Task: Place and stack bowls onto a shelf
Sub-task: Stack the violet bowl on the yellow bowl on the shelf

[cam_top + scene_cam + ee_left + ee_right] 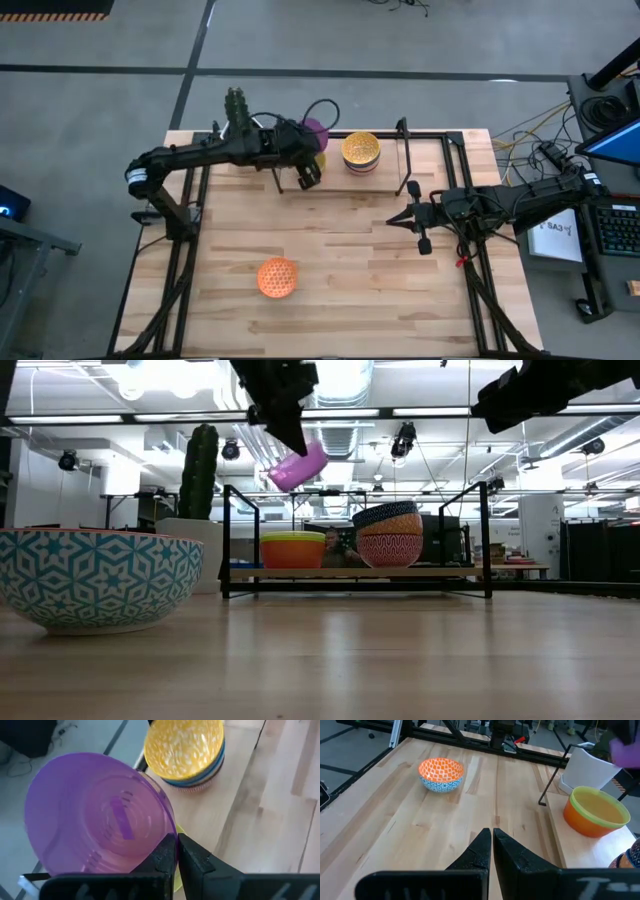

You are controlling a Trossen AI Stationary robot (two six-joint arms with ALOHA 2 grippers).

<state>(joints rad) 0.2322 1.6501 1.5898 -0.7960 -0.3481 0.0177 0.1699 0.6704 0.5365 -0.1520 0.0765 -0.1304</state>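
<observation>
From above, the left arm is seen stretched across the table's far edge, its left gripper point(312, 150) pinching the rim of a purple bowl point(316, 129) above the shelf point(405, 152); a gold patterned bowl point(361, 149) tops a stack on the shelf, and an orange patterned bowl point(278, 277) sits alone on the table point(350, 250). The right gripper point(412, 220) is held raised beside the shelf's end, fingers pressed together. At table height, the purple bowl point(297, 467) is seen tilted in the air over a yellow-rimmed orange stack point(292, 549). From the left wrist, the fingers point(167, 855) are clamped on the purple rim. From the right wrist, closed fingers point(485, 847) point over bare wood
</observation>
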